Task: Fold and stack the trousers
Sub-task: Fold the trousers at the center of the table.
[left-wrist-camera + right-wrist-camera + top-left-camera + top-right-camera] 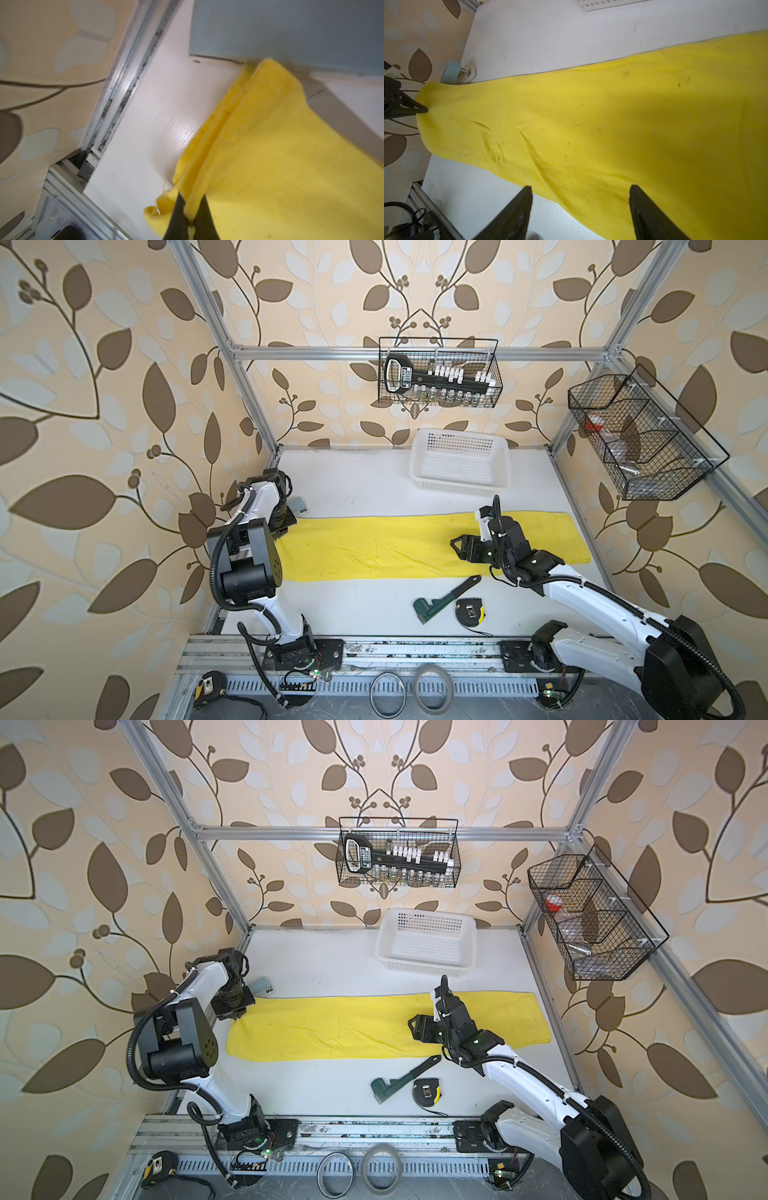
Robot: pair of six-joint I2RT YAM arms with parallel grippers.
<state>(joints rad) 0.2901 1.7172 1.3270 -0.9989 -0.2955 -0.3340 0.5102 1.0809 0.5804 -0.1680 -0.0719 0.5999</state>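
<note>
Left wrist view: left gripper [191, 193] pinched together on a raised ridge of the trousers [280, 155], yellow cloth squeezed between the two black fingers [176, 220] and running away from them as a fold above the white table [145, 124]. In both top views, trousers laid out as one long flat band across the middle of the table, from just beside the left edge almost to the right edge, with a few shallow creases near the centre. Clamped end at the left edge, under the left arm's wrist. Right gripper [581, 186] with jaws wide apart and nothing between them, above the middle of the band's width toward the right end. In its wrist view, one finger seen against bare table, its partner against yellow cloth; no contact with the cloth. Small pale blue box [300, 506] at the left edge, just beside the far left corner of the trousers. White perforated basket [459, 464] against the far edge, right of centre, well apart from the cloth. Green pipe wrench [444, 599] and black-and-yellow tape measure [469, 610] side by side between the trousers and the near edge, wrench tip just beside the yellow hem.
</note>
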